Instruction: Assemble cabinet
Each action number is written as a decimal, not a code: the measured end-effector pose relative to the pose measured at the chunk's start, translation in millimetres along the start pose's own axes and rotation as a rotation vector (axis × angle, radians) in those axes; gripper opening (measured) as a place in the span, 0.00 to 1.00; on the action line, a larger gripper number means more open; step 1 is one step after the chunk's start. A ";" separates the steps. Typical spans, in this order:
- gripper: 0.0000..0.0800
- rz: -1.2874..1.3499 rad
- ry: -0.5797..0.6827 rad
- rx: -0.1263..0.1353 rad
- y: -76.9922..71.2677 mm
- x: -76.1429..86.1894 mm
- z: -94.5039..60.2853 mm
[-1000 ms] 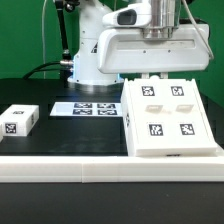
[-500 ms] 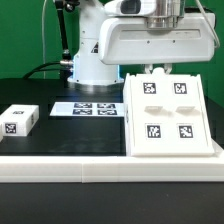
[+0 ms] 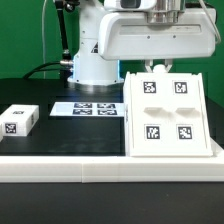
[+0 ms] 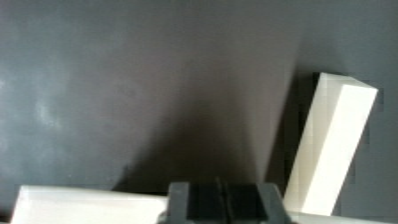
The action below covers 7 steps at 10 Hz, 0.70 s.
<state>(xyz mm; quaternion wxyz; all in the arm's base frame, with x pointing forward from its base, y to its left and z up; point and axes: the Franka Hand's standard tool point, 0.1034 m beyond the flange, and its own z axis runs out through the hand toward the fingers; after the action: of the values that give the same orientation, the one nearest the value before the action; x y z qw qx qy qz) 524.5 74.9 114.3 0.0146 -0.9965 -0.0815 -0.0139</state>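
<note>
The cabinet's big white body [image 3: 170, 148] stands leaning back on the black table at the exterior view's right, several tags facing the camera. A small white tagged panel [image 3: 18, 120] lies at the exterior view's left. My gripper [image 3: 157, 68] hangs under the wide white hand against the body's far edge, tipping it up. In the wrist view the dark fingers sit close together, so the gripper [image 4: 226, 205] looks shut and empty. That view also shows an oblong white piece [image 4: 338, 130] and a white corner [image 4: 71, 205]; I cannot tell which parts they are.
The marker board [image 3: 85, 108] lies flat between the small panel and the body. The white robot base [image 3: 92, 60] stands behind it. A white ledge [image 3: 110, 178] runs along the table's front edge.
The hand has risen steadily together with the cabinet body's far edge. The body has tipped further upright; the small panel and the marker board have not moved.
</note>
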 end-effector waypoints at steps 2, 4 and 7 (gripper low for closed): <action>0.00 0.000 -0.006 0.001 0.0 4.4 -2.6; 0.00 0.000 -0.010 0.001 -0.1 2.5 -1.3; 0.00 -0.018 -0.029 0.003 4.0 2.2 -2.7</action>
<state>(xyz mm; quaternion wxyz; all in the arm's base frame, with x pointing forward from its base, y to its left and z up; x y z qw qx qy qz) 527.3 71.2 117.0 0.0147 -0.9958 -0.0909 0.0006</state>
